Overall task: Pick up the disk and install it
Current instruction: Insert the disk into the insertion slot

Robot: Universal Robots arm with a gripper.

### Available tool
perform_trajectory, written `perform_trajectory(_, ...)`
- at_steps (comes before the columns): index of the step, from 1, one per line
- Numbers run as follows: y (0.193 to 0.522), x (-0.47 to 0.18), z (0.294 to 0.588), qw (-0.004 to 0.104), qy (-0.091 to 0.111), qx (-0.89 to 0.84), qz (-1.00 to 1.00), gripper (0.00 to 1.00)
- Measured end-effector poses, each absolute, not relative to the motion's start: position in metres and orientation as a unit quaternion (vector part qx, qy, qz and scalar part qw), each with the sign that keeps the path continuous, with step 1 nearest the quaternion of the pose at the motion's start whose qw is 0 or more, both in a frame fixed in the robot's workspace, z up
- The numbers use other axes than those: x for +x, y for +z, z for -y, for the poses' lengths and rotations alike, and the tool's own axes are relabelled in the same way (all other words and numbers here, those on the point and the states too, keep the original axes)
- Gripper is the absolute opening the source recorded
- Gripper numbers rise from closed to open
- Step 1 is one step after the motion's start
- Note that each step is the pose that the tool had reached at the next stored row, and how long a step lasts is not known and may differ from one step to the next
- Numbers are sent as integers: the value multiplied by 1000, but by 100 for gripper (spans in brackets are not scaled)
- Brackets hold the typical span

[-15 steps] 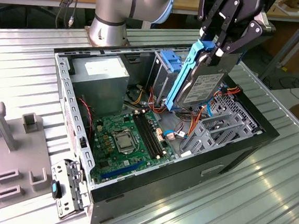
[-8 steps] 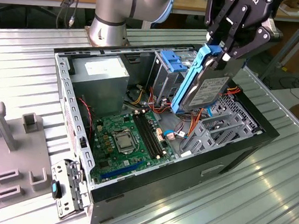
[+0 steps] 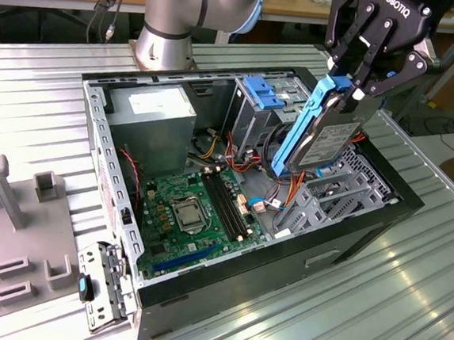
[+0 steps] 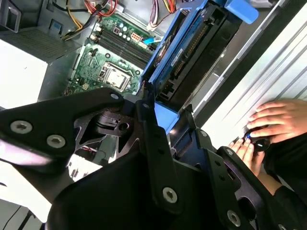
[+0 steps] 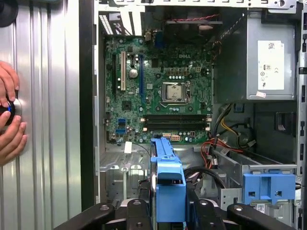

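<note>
Dark-grey disk point(image 3: 329, 143) in blue carrier frame, its end tab clamped between the gripper point(image 3: 347, 87) jaws, tilted above the open computer case point(image 3: 282, 262) and its loose cables point(image 3: 275, 194).

The disk point(image 3: 325, 143) has a dull dark-grey metal face edged in bright, smooth blue plastic, slightly glossy at the end tab. The pincer point(image 3: 350, 85) looks matt black, with bright steel screw heads point(image 4: 56, 140) (clearest in the second wrist view). The table point(image 3: 407, 297) is ribbed bare metal with a satin sheen that catches the light. The computer case point(image 3: 347, 248) is smooth black outside and unpainted grey sheet metal inside. The motherboard point(image 3: 187, 214) is glossy green. The power supply box point(image 3: 152, 120) is plain grey metal with a white paper label point(image 5: 270, 62). The bracket point(image 3: 266, 90) is light-blue plastic — the fixtures point(image 3: 2, 190) are matt grey.
</note>
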State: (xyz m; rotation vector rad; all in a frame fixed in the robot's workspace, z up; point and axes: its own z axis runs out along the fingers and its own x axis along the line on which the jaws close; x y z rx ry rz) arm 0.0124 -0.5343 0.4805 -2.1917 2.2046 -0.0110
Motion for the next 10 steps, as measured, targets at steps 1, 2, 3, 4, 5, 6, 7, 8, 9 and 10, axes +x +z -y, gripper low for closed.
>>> perform_trajectory(1, 480, 14, 535, 16, -4, -705, -709, 37)
perform_trajectory(2, 480, 18, 535, 16, -4, -705, -709, 37)
perform_trajectory(3, 479, 20, 536, 16, -4, -705, -709, 37)
perform_trajectory(4, 479, 22, 536, 16, -4, -705, -709, 37)
perform_trajectory(5, 479, 25, 536, 16, -4, -705, -709, 37)
perform_trajectory(6, 479, 28, 536, 16, -4, -705, -709, 37)
perform_trajectory(7, 479, 31, 536, 16, -4, -705, -709, 37)
perform_trajectory(8, 479, 33, 536, 16, -4, -705, -709, 37)
perform_trajectory(9, 478, 37, 537, 16, -4, -705, -709, 37)
perform_trajectory(10, 478, 39, 537, 16, -4, -705, -709, 37)
